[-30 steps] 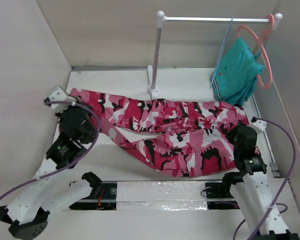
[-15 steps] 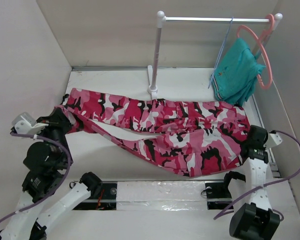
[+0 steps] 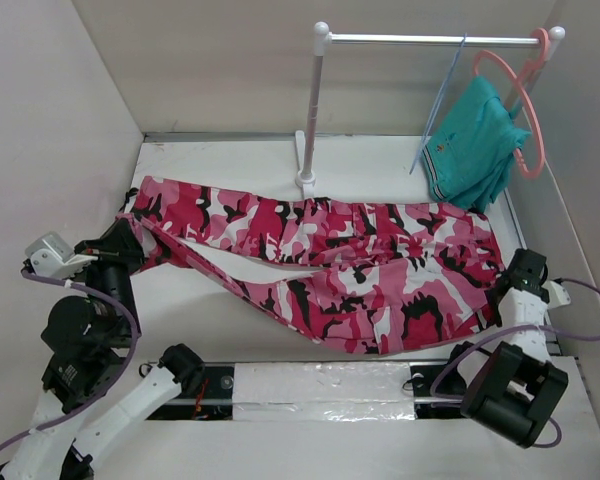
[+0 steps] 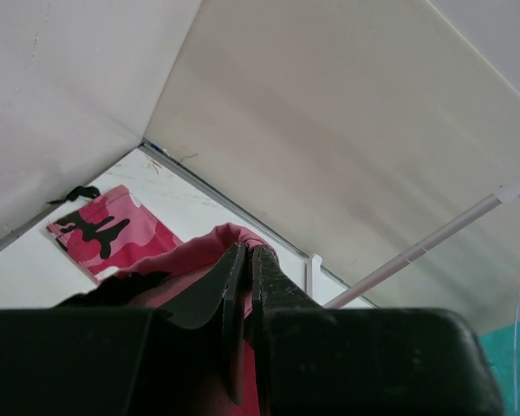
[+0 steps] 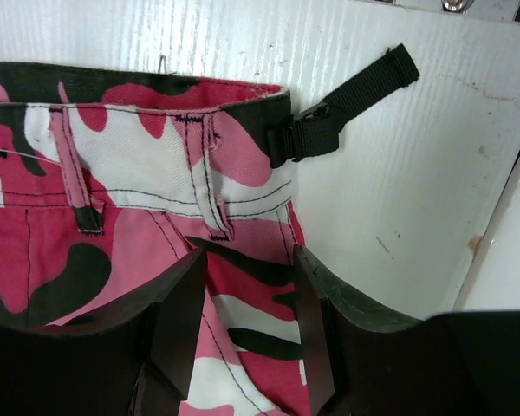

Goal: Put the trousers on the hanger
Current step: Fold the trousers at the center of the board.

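Judged to be the pickup step: trousers [image 3: 330, 265] lying spread across the table [image 3: 230, 160], pinched tight at one leg end by the left gripper [image 4: 247, 253], straddled at the waistband [image 5: 156, 95] by the parted, empty fingers of the right gripper [image 5: 247, 260]. Next, probably, lowering and closing on that waistband beside the belt loop [image 5: 210, 173], then lifting both ends toward the blue wire hanger [image 3: 438, 105], hung on the far rail [image 3: 400, 40], well apart.

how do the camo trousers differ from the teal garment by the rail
The trousers are camouflage-printed in pink, red, white and black; the teal garment is plain. The trousers lie mostly spread on the table; the teal garment hangs at the right end of the rail. The trousers are much the larger. Both are cloth clothing.
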{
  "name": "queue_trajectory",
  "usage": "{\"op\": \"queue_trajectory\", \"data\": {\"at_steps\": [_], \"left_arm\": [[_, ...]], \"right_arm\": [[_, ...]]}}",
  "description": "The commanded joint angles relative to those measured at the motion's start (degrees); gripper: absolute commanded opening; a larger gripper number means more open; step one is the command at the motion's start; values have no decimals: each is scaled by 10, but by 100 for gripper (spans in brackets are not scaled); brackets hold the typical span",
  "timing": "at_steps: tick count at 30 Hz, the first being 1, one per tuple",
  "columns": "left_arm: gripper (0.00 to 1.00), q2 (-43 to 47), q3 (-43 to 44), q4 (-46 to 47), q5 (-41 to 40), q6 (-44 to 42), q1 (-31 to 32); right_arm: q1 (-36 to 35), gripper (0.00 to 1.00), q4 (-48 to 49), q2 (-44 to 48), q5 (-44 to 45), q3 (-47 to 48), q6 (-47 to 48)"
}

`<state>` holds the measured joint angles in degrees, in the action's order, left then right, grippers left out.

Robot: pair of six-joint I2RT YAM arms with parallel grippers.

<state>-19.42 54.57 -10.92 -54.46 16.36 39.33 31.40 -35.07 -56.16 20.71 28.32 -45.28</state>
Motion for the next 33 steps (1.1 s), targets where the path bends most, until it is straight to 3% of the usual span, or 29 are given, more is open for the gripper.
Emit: {"op": "queue_trajectory", "data": {"at_steps": [1, 5, 8, 9, 12, 18, 21, 26, 33], "left_arm": [[0, 5, 2, 35, -1, -10, 3], [0, 0, 5, 35, -15, -10, 3], [0, -11, 5, 38, -24, -11, 3], [0, -19, 6, 39, -26, -15, 3], [0, -28, 10, 41, -39, -22, 3], [0, -41, 10, 54, -89, -24, 3], [0, -39, -32, 152, -122, -66, 3], [0, -121, -39, 146, -161, -47, 3], [0, -226, -53, 129, -102, -17, -136]], "right_arm": [[10, 50, -6, -5, -3, 26, -19], [32, 45, 28, -32, -15, 24, 4], [38, 29, 24, -63, -31, 33, 2], [38, 17, 25, -65, -30, 35, 10], [38, 4, 29, -27, -10, 43, 48], [44, 0, 0, 131, -1, 64, 128], [33, 0, -43, 153, -1, 92, 156], [27, 0, -45, 172, -9, 119, 180], [-21, 0, -47, 115, 39, 212, 212]]}}
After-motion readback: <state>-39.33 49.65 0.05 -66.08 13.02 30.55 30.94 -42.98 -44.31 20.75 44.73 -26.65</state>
